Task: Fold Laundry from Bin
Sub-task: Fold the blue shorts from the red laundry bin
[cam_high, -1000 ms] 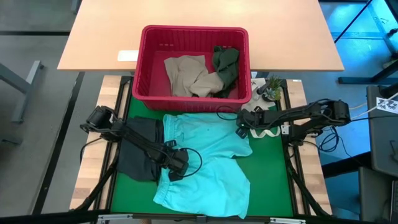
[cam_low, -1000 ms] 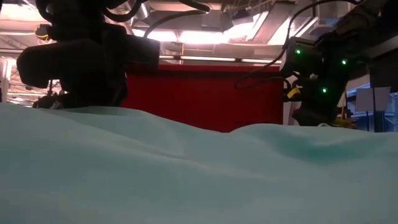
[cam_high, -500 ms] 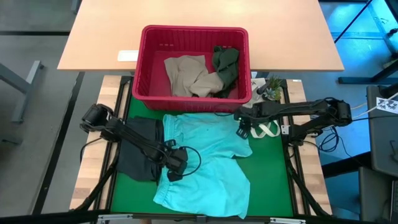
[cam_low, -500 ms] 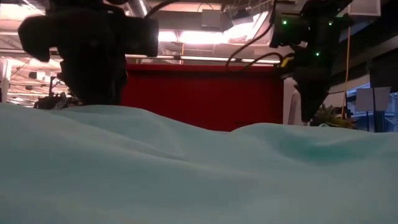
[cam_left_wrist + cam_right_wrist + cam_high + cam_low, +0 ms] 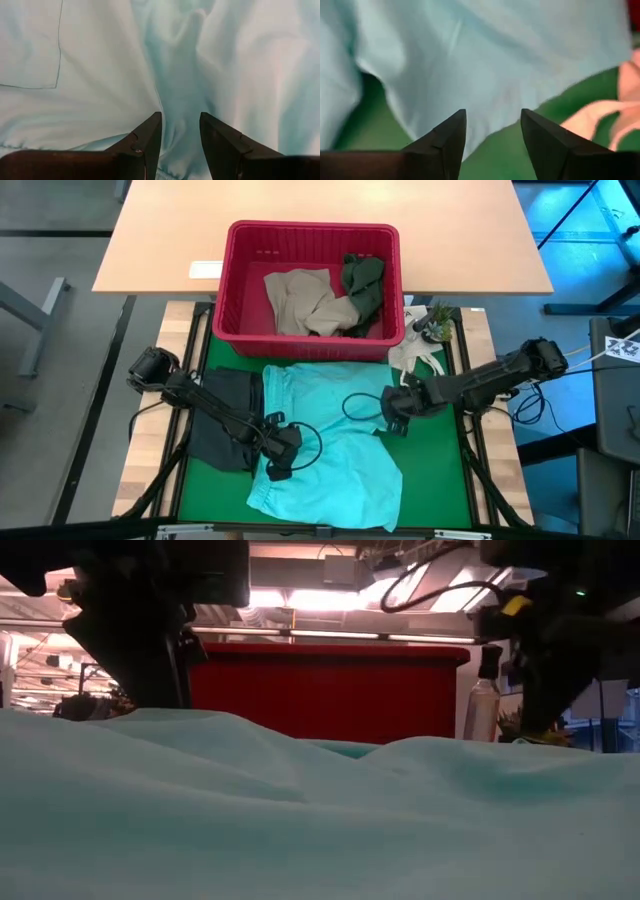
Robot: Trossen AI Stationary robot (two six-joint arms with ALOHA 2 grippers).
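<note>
Both pincers apart over the light teal garment, clamping nothing.

Left pincer [image 5: 276, 463], fingers [image 5: 145, 140] parted, sits over the light teal garment [image 5: 330, 445] at its left side; right pincer [image 5: 393, 415], fingers [image 5: 445, 140] parted, sits at its right edge. The teal garment lies spread mid-bench on the green mat [image 5: 435, 465], black garment [image 5: 225, 420] touching its left. The bin [image 5: 310, 235] stands at the far edge, holding beige-tan [image 5: 300, 300] and olive [image 5: 362, 285] garments.

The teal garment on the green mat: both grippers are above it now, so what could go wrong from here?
1. The left gripper and right gripper are open over the teal garment; a pinch may catch both layers or miss.
2. The grippers' black cables loop above the cloth and may snag.
3. The black garment touches the teal one and may get dragged along.
</note>
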